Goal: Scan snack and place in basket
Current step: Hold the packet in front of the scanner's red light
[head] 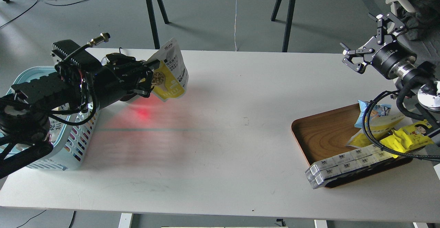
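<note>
The snack, a yellow-and-white pouch with a round picture of beige balls, hangs in my left gripper, which is shut on its left edge and holds it above the table's left part. The light blue slotted basket stands at the table's left edge, just left of the pouch and partly hidden under my left arm. My right gripper is open and empty, raised above the table's far right edge.
A red light spot glows on the white table under the pouch. A brown wooden tray at the right holds white boxes, bright yellow packets and a blue bag.
</note>
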You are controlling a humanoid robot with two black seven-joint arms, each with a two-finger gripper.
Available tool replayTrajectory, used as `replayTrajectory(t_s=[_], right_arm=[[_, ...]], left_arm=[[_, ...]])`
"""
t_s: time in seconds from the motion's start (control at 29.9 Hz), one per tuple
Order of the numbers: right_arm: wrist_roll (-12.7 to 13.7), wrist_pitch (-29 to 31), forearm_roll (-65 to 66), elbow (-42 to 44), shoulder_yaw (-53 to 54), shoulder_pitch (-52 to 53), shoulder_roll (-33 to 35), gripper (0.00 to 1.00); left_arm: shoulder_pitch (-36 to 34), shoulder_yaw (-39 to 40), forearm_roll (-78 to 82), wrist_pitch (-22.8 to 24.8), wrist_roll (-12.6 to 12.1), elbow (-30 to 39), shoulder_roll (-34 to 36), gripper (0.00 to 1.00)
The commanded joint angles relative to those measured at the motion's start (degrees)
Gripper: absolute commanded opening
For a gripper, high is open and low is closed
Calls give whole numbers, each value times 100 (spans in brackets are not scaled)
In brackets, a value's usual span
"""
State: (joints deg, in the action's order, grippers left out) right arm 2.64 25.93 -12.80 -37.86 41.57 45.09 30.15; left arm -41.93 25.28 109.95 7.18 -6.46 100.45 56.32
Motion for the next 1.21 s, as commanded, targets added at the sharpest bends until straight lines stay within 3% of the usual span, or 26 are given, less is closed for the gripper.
replayTrajectory(t_s=[0.0, 0.44, 0.8, 1.17], right_arm=[[0, 0, -3, 7, 0, 0, 0, 99], [-9, 0, -3, 7, 0, -18, -9, 99], [0, 0, 6, -2, 9, -26, 0, 99], [0, 0, 6, 7, 18, -35, 0, 99]], left_arm=[[1, -5, 236, 108, 136, 1, 72, 1], [-131, 3, 413, 986, 338, 27, 248, 1], [-667, -5, 422, 1953, 549, 36, 301, 1], [-720, 3, 703, 2082, 567, 45, 283, 1]])
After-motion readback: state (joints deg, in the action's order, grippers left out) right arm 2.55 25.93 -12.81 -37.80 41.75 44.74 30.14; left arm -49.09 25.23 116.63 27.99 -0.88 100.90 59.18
